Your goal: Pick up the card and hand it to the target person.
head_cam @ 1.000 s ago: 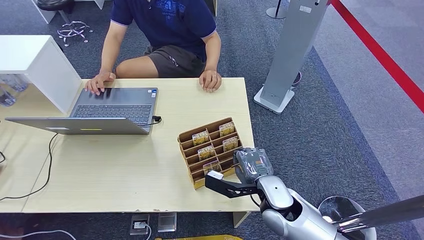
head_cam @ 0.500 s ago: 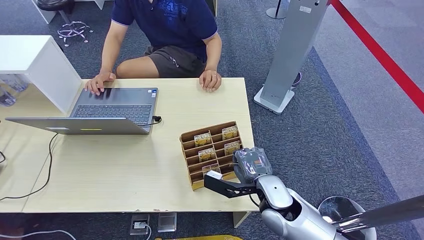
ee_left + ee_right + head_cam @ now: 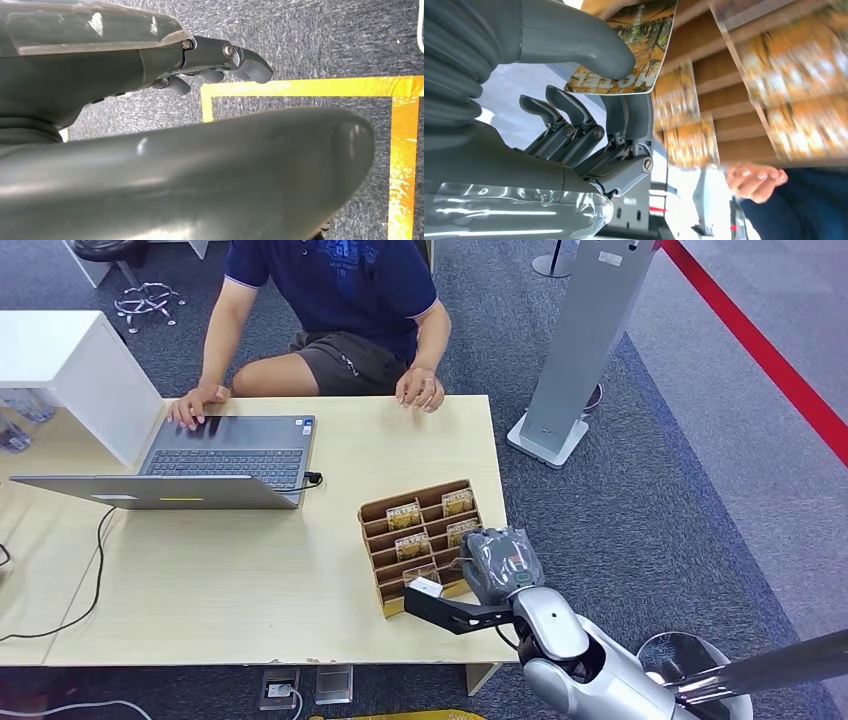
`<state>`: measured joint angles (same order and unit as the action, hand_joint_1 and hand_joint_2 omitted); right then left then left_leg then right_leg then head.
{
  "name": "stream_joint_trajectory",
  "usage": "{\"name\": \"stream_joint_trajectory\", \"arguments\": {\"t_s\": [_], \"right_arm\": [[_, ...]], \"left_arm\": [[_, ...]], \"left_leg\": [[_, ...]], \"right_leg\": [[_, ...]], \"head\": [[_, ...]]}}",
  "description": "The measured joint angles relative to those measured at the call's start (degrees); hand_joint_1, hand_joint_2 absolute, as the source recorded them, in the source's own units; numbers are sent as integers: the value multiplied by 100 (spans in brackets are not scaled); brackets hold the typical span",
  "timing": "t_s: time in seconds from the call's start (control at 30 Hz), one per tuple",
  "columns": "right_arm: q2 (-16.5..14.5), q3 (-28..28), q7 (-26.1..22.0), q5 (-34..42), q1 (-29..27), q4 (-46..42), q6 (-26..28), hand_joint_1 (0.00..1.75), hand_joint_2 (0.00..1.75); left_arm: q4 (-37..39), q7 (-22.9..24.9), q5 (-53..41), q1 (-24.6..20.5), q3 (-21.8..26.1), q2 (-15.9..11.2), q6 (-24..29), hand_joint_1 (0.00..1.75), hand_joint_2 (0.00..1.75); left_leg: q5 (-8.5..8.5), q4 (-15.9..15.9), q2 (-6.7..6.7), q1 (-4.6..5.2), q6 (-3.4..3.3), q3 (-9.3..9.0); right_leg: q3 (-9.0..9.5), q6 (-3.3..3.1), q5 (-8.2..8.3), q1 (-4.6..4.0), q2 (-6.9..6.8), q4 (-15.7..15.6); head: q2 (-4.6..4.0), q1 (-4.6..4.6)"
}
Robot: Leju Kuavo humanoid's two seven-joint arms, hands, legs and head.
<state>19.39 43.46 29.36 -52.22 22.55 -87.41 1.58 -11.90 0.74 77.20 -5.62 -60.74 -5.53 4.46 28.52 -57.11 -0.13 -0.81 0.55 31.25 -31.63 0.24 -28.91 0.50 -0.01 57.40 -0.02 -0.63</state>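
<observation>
In the right wrist view my right hand (image 3: 589, 95) pinches a card (image 3: 634, 55) between thumb and fingers; it is printed with autumn trees and the word HOTEL. In the head view that hand (image 3: 497, 562) hangs at the near right corner of the brown cardboard card rack (image 3: 378, 558), whose slots hold several similar cards (image 3: 403, 514). The person in a dark blue shirt (image 3: 340, 280) sits across the table, with one hand (image 3: 420, 390) raised at the far edge. My left hand (image 3: 220, 60) hangs over the floor, fingers loose and holding nothing.
An open laptop (image 3: 215, 458) lies on the wooden table (image 3: 220, 570), the person's other hand (image 3: 195, 405) on its keyboard, a cable trailing left. A white box (image 3: 70, 365) stands at the far left. A grey stand (image 3: 575, 350) rises to the table's right.
My right hand has shifted slightly toward the rack with the card. The person's hand at the far table edge has lifted a little.
</observation>
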Motion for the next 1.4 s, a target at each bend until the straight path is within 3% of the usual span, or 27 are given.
{"name": "stream_joint_trajectory", "arguments": {"t_s": [0.23, 0.47, 0.63, 0.77, 0.97, 1.1, 1.4], "right_arm": [[-33, -29, -289, 78, 508, -292, 390, 175, 175], [-344, 13, -727, 314, 1315, -67, 732, 175, 175], [-767, 120, -1192, 590, 1953, 659, 1038, 175, 175], [-1247, 236, -1629, 763, 2499, 1753, 1411, 175, 175], [-1818, 385, -1905, 853, 2938, 3125, 1644, 175, 175], [-2060, 455, -2018, 836, 3027, 3681, 1658, 0, 175], [-2461, 595, -2234, 872, 3228, 4574, 1839, 0, 175]], "left_arm": [[1, -11, -49, 0, 0, 0, 0, 0, 0], [1, -44, -126, -8, -4, 0, -19, 0, 0], [0, -33, -189, -30, -19, 0, -36, 0, 0], [0, -80, -185, -50, -29, 3, -67, 0, 0], [0, -130, -105, -59, -33, 4, -53, 0, 0], [1, -74, -29, -58, -33, 4, -18, 0, 0], [1, -15, 68, -53, -55, -4, 41, 0, 0]], "left_leg": [[-4, 0, 1, 0, -1, 0], [-6, 1, 0, 0, 0, 4], [-6, 1, -3, 0, 0, 9], [-8, 1, -7, -1, 1, 9], [-9, 1, -13, 0, 0, 10], [-9, 1, -12, 0, 0, 10], [-10, 0, -10, 0, 1, 5]], "right_leg": [[2, 1, 3, 0, 0, 1], [1, 0, 4, 0, 0, 4], [0, 0, 4, 0, -2, 7], [-1, 0, 4, 0, -6, 8], [-2, 0, 4, 0, -12, 8], [-2, 0, 4, 0, -11, 7], [-3, 0, 4, 0, -9, 7]], "head": [[0, -2], [0, -1], [0, 0], [1, 2], [0, -1], [1, -5], [0, 2]]}}
